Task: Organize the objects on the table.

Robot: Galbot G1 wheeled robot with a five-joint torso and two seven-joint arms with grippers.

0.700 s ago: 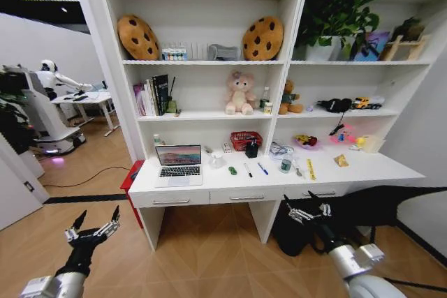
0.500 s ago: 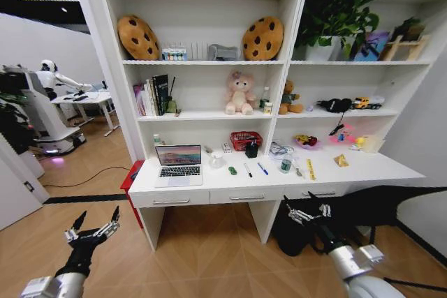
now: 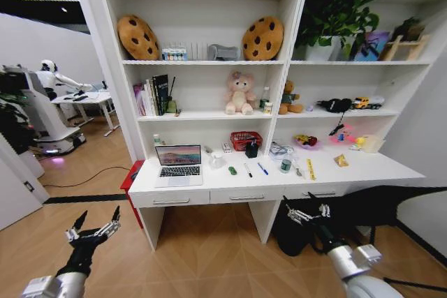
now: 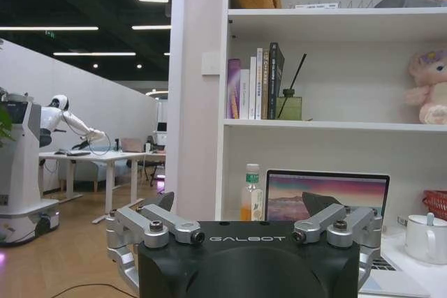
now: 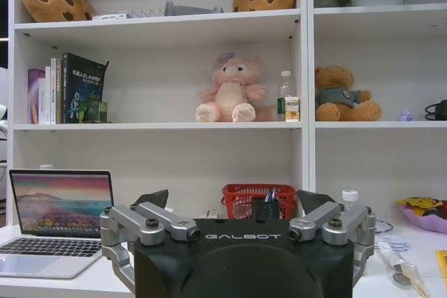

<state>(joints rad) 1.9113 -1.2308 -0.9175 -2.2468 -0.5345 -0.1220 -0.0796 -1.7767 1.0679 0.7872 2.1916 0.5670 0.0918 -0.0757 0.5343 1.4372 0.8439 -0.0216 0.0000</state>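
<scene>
The long white table (image 3: 349,170) stands ahead of me under the shelves. On its left part lies the open silver laptop (image 3: 179,164), also seen as the laptop (image 4: 325,197) and the laptop (image 5: 59,204). Near the middle lie a tiny green toy car (image 3: 232,170), a black pen (image 3: 247,170) and a blue pen (image 3: 262,169). My left gripper (image 3: 98,216) (image 4: 241,204) hangs open, low and left of the desk, holding nothing. On the other side, the right gripper (image 3: 299,204) (image 5: 234,200) is open and bare, just below the desk's front edge.
A red basket (image 3: 246,140), a black cup (image 3: 251,149) and a white mug (image 3: 217,160) stand at the desk's back. Small items litter its right part. A black bag (image 3: 300,235) sits under the desk. Another robot (image 3: 31,113) and a small white table (image 3: 87,99) are at far left.
</scene>
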